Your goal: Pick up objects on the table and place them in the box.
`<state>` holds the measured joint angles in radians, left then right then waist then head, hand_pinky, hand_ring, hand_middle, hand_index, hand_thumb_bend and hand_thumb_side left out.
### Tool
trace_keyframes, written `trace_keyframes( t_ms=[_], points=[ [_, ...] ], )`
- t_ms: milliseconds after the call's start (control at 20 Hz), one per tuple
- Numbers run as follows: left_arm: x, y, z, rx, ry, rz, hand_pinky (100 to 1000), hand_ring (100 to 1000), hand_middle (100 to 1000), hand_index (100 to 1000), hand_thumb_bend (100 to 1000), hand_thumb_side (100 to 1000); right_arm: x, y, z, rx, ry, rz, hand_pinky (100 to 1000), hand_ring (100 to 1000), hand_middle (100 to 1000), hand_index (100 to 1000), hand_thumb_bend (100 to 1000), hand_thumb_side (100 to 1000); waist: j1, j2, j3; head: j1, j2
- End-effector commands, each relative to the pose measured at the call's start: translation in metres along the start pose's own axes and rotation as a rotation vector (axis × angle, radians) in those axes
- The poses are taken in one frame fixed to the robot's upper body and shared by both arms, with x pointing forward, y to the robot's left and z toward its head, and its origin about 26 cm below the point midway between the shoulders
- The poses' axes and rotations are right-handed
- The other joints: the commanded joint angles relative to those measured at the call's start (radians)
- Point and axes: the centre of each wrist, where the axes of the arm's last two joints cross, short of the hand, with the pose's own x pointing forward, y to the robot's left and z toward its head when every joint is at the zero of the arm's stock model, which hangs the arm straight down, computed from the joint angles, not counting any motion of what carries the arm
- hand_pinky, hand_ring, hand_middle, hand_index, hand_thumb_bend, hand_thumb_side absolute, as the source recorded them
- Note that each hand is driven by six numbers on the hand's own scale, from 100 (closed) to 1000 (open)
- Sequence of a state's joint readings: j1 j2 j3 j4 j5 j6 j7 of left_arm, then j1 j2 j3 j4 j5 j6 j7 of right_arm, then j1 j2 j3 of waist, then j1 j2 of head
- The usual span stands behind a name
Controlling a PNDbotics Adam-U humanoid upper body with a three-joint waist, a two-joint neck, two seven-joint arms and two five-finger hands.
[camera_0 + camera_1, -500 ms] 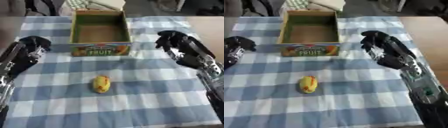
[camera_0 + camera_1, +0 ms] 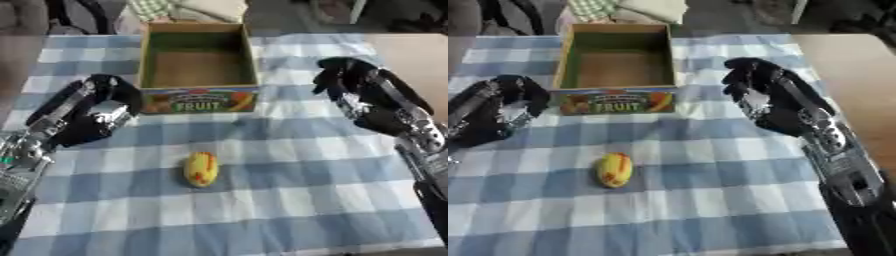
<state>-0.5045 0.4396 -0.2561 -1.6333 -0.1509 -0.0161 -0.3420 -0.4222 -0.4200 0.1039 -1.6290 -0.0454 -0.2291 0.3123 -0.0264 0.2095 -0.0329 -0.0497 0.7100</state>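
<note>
Two black arms reach in over a table covered by a blue and white checked cloth, one from each side. The right arm runs up from the lower right corner, and its right hand hangs above the cloth to the right of the box, fingers curled down and inward, mostly open and empty. The left arm comes in from the lower left, and its left hand sits just left of the box's front corner, fingers bent over in the same loose curve, also empty; it is held clear of the cloth.

Between the hands, toward the far edge of the table, stands an open cardboard box with green inner walls and a brown floor. Its printed front panel reads FRUIT and faces the robot, and nothing shows inside.

Nearer the robot than the box, about midway between the two arms and well apart from both hands, lies a small yellow fruit with a red streak. It is oval, with its long axis running roughly from near to far, tilted slightly. Nothing lies between it and either hand.

Beyond the table's far edge, some folded cloth shows behind the box.
</note>
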Motion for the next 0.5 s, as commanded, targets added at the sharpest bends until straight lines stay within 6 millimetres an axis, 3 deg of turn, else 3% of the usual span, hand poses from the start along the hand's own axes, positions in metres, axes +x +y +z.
trace_keyframes(
  t_ms=[50,350,500],
  points=[
    [0.005,0.003,-0.004,-0.066,-0.017,-0.063,794,639,606,689,397,571,0.009,-0.012,-0.002,-0.005,-0.022,0.034,780,647,644,848,100,491,0.003,-0.018,-0.002,0.001,-0.007],
    [0.005,-0.011,-0.014,-0.216,-0.042,-0.116,798,649,618,701,534,479,0.009,-0.012,-0.003,-0.002,-0.023,0.031,779,647,644,848,100,492,0.005,-0.019,-0.008,-0.004,-0.008],
    [0.004,-0.016,-0.018,-0.266,-0.046,-0.14,798,652,620,702,559,435,0.009,-0.011,-0.002,-0.001,-0.021,0.031,779,647,644,848,100,492,0.005,-0.019,-0.009,-0.005,-0.008]
  ],
)
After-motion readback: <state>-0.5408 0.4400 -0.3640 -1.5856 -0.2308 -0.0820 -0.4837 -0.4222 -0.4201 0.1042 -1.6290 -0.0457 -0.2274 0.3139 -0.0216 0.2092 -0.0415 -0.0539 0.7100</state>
